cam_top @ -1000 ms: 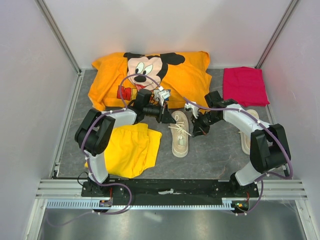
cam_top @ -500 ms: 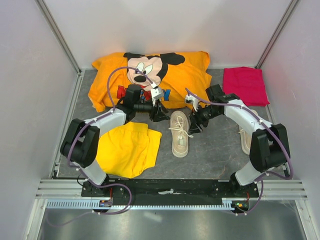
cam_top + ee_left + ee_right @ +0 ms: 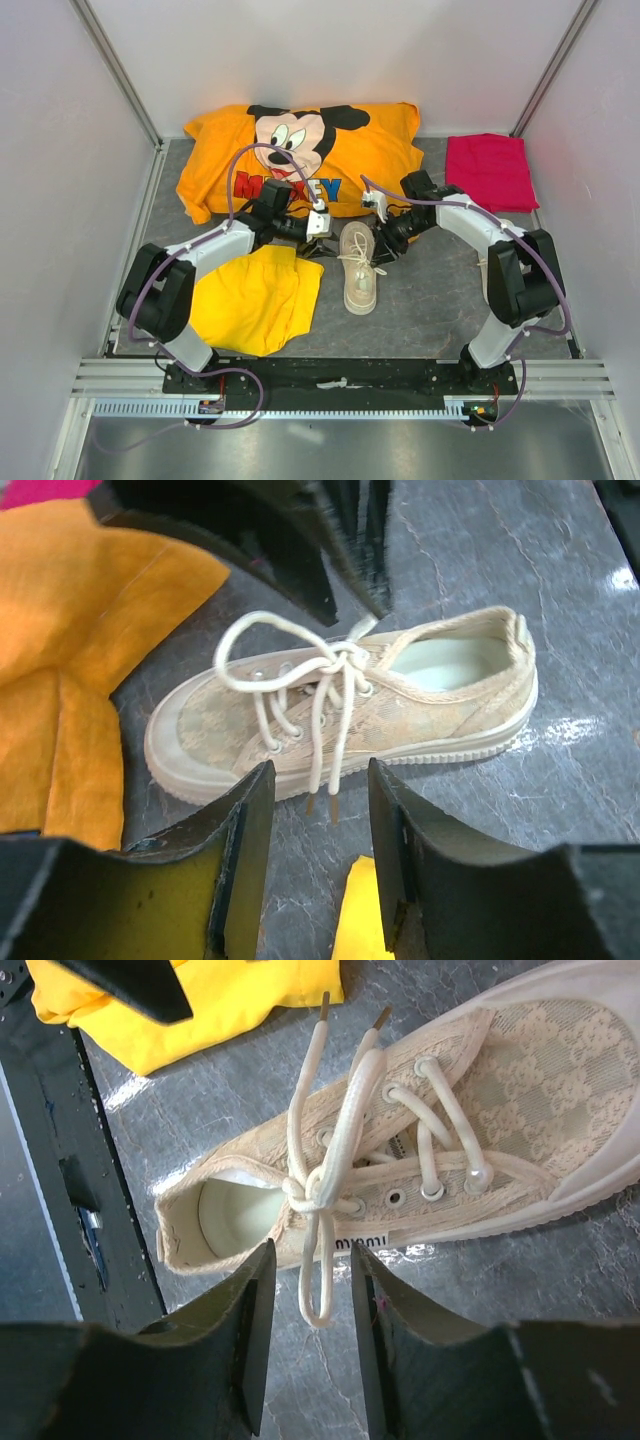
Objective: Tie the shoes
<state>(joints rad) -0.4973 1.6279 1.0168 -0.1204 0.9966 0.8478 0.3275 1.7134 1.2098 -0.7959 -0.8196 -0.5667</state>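
Note:
One cream-beige shoe [image 3: 360, 268] lies mid-table, toe toward the back. Its white laces are tied in a knot [image 3: 340, 660] with a loop [image 3: 250, 645] on one side and two loose ends on the other. My left gripper [image 3: 326, 243] hovers at the shoe's left side. In its wrist view it [image 3: 320, 780] is open, with bare table, the lace tips and a corner of the yellow shorts between the fingers. My right gripper [image 3: 387, 240] hovers at the shoe's right side. In the right wrist view it [image 3: 312, 1260] is open. The other lace loop [image 3: 315, 1295] lies loose between its fingers, untouched. The second shoe [image 3: 488, 283] lies mostly hidden behind the right arm.
Yellow shorts [image 3: 255, 300] lie front left, their corner close to the shoe. An orange Mickey shirt [image 3: 300, 150] fills the back and a folded red cloth [image 3: 490, 170] sits at the back right. White walls enclose the grey table [image 3: 420, 310].
Both grippers were shut on the laces a second ago and have since let go and opened. Both have shifted slightly to the left, and the bow now lies slack on the shoe.

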